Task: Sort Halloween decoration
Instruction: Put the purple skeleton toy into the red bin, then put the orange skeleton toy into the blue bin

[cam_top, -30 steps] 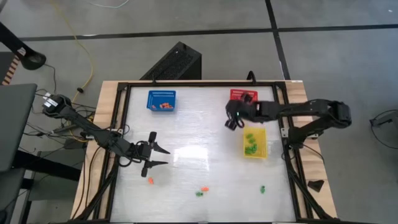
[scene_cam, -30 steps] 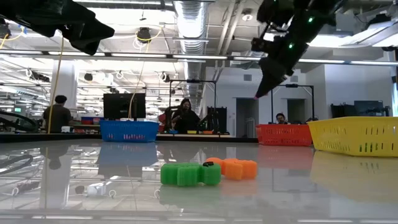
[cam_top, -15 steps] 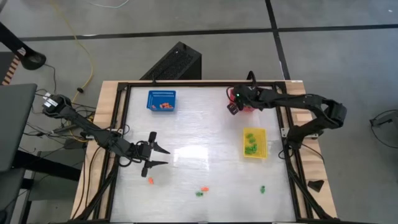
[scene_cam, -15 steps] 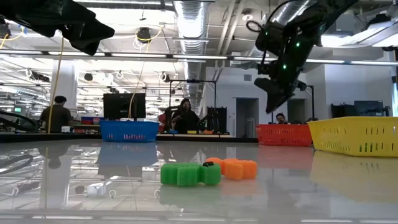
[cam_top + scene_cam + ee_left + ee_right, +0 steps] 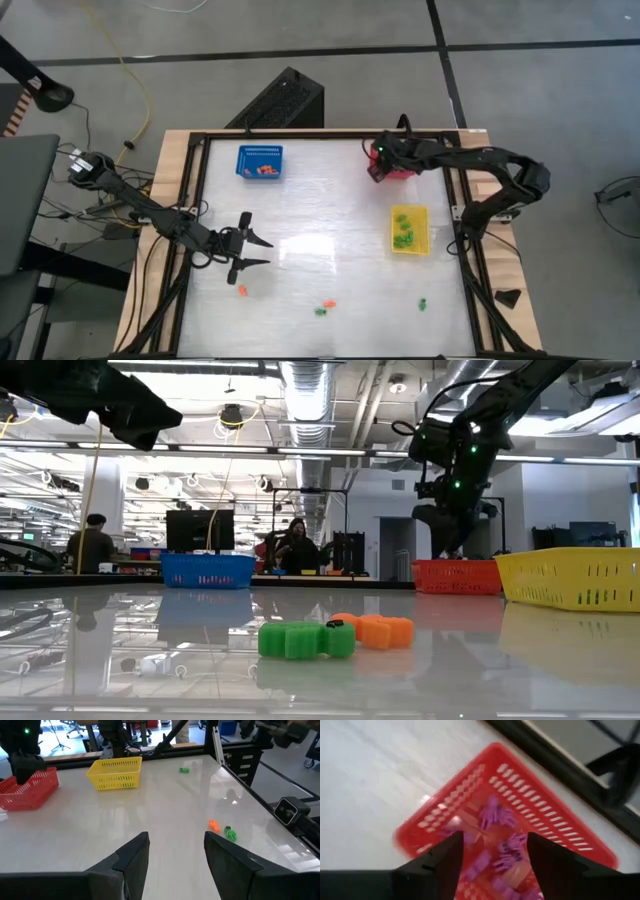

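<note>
1. Since a second ago, the right claw (image 5: 378,170) is showing a clear shift in the high view: then it was hanging by the yellow basket (image 5: 409,229), and now it is sitting over the near edge of the red basket (image 5: 398,158) at the worktop's (image 5: 320,240) far side. The left claw (image 5: 258,252) is waiting with its fingers spread, in the same spot as before. Green trinkets are lying in the yellow basket and orange ones in the blue basket (image 5: 260,162). Loose trinkets are lying near the front edge: an orange one (image 5: 241,291), an orange and green pair (image 5: 325,307) and a green one (image 5: 422,302).
2. Low view: the right claw (image 5: 447,540) is hanging just above the red basket (image 5: 456,575), lower than before.
3. Left wrist view: the left claw's fingers (image 5: 132,860) are standing apart, gripping nothing.
4. Right wrist view: the right claw's fingers (image 5: 445,860) are standing apart with nothing between them, over purple trinkets (image 5: 507,847) lying in the red basket (image 5: 455,810).
</note>
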